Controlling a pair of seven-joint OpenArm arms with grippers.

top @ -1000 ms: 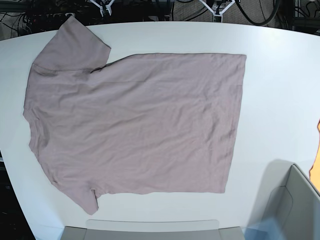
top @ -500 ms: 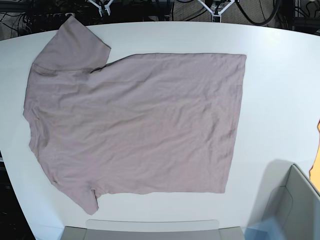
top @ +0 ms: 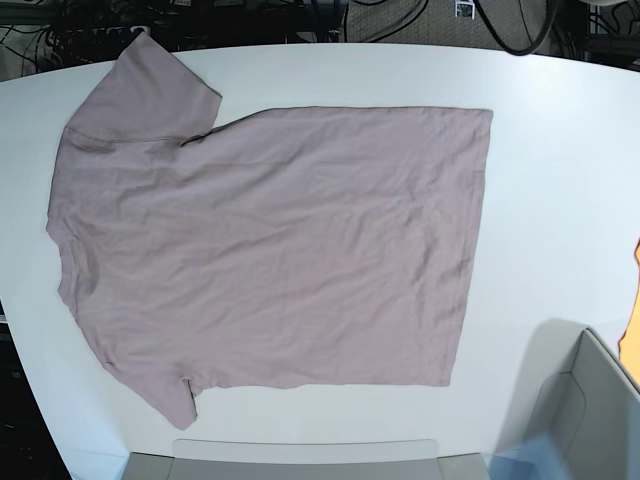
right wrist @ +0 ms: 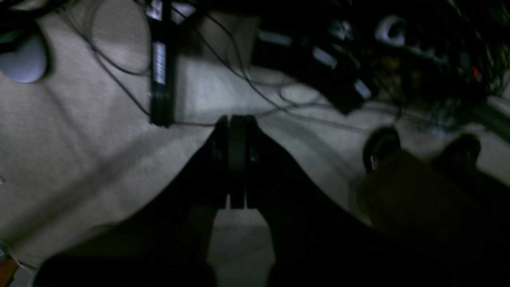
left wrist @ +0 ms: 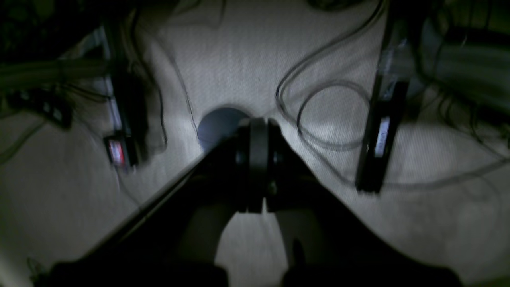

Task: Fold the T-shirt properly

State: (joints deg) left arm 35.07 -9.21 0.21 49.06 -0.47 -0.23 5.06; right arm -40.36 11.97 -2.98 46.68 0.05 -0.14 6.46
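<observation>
The T-shirt (top: 270, 250), dusty mauve and wrinkled, lies spread flat on the white table (top: 560, 200) in the base view. Its neck end points left, its hem right, with one sleeve at the top left and one at the bottom left. Neither arm reaches over the table there. The left wrist view shows my left gripper (left wrist: 257, 127) shut and empty, hanging over carpeted floor. My right gripper (right wrist: 235, 121) is likewise shut on nothing above the floor in the right wrist view. No cloth appears in either wrist view.
A grey box (top: 590, 400) stands at the table's bottom right, and a flat grey tray (top: 300, 460) lies along the bottom edge. An orange object (top: 632, 320) shows at the right border. Cables (left wrist: 318, 111) and a black power strip (right wrist: 159, 71) lie on the carpet.
The white gripper tips seen at the top edge of the base view have drawn back almost out of sight. The T-shirt has not moved.
</observation>
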